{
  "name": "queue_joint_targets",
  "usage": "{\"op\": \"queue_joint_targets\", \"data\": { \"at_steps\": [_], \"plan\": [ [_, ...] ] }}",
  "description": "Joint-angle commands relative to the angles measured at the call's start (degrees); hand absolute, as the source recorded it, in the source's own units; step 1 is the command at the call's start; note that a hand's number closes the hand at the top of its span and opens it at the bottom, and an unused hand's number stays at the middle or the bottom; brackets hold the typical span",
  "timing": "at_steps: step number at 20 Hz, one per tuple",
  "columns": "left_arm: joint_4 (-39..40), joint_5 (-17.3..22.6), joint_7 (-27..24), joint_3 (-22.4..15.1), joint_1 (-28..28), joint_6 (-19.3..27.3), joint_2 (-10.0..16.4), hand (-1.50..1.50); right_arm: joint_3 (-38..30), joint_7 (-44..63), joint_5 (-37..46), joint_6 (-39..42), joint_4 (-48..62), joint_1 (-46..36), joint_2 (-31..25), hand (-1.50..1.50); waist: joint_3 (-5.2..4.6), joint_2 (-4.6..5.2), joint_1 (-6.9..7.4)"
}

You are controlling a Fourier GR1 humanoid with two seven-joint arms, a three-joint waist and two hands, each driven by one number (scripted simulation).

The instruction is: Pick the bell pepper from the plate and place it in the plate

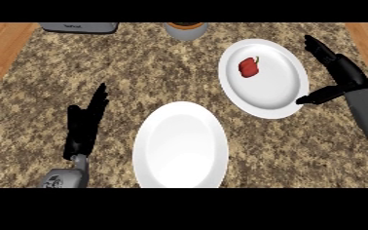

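A small red bell pepper [248,67] lies on the white plate [280,102] at the right, near that plate's upper left. A second white plate [180,146] sits bare at the lower middle of the counter. My right hand [343,73] is at the right edge, just beside the pepper's plate, fingers straight and pointing up, with the thumb reaching to the plate's right rim. It holds nothing. My left hand [82,126] rests open at the lower left, fingers up, left of the bare plate.
A grey appliance [79,27] stands at the counter's far left edge. A grey pot [186,29] with dark contents stands at the far middle. Wooden strips border the granite counter on both sides.
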Motion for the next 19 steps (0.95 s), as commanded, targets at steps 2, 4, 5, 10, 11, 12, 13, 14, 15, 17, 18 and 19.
{"op": "queue_joint_targets", "data": {
  "at_steps": [2,4,5,10,11,12,13,14,15,17,18,19],
  "plan": [
    [-2.1,0.3,1.2,0.2,0.7,-0.9,1.0,0.0,-1.7,-0.6,-1.3,-2.5,0.8,0.3,0.5,-1.5,0.13,0.42,1.52],
    [0.3,0.0,2.1,-0.2,-2.4,-0.3,-0.4,0.0,-1.7,-2.4,-1.5,0.2,0.9,0.7,-1.0,-1.5,0.09,0.43,0.54],
    [1.5,0.5,-0.4,0.6,-1.3,-0.8,0.1,0.0,-2.1,-1.8,-1.8,0.6,1.0,0.4,-1.9,-1.5,0.06,0.47,0.63],
    [-0.2,-0.2,0.4,0.1,-1.3,0.0,-0.4,0.0,-3.4,0.4,-2.8,-1.3,1.3,0.6,-4.4,-1.5,0.08,0.43,0.78],
    [1.3,0.3,-0.1,1.1,-1.7,-1.0,0.8,0.0,-4.6,-0.1,-3.9,-0.6,1.6,0.9,-5.2,-1.5,0.11,0.68,0.82],
    [1.4,-0.3,0.2,0.3,-2.4,-0.2,-0.2,0.0,-4.1,0.9,-3.5,-0.7,1.6,0.4,-4.8,-1.5,0.09,0.53,0.67],
    [0.1,0.0,-0.4,-0.1,-0.3,-1.0,0.1,0.0,-3.6,1.2,-3.0,-3.0,1.5,0.2,-2.9,-1.5,0.12,0.58,1.55],
    [0.6,-0.7,0.7,-0.5,-2.1,0.0,-0.8,0.0,-3.6,-0.8,-2.9,-2.1,1.4,2.0,-4.4,-1.5,0.15,0.62,0.87],
    [-2.2,0.1,1.4,-0.2,-0.1,-1.2,0.6,0.0,-3.5,0.0,-2.7,-2.3,1.2,1.3,-5.4,-1.5,0.19,0.54,1.81],
    [-0.9,0.2,-0.4,-0.6,0.8,-1.4,-0.3,0.0,-3.8,2.8,-2.9,-1.5,1.6,-0.7,-5.9,-1.5,0.12,0.56,1.76],
    [-1.1,-2.1,0.7,-2.1,-0.1,1.4,-2.1,0.0,-3.6,-1.3,-2.7,-1.4,1.3,2.6,-6.5,-1.5,0.19,0.58,1.0],
    [0.1,0.6,1.1,0.9,-2.3,-1.4,0.6,0.0,-3.3,-0.8,-2.3,-2.8,1.2,2.6,-6.6,-1.5,0.18,0.81,1.1]
  ]
}}
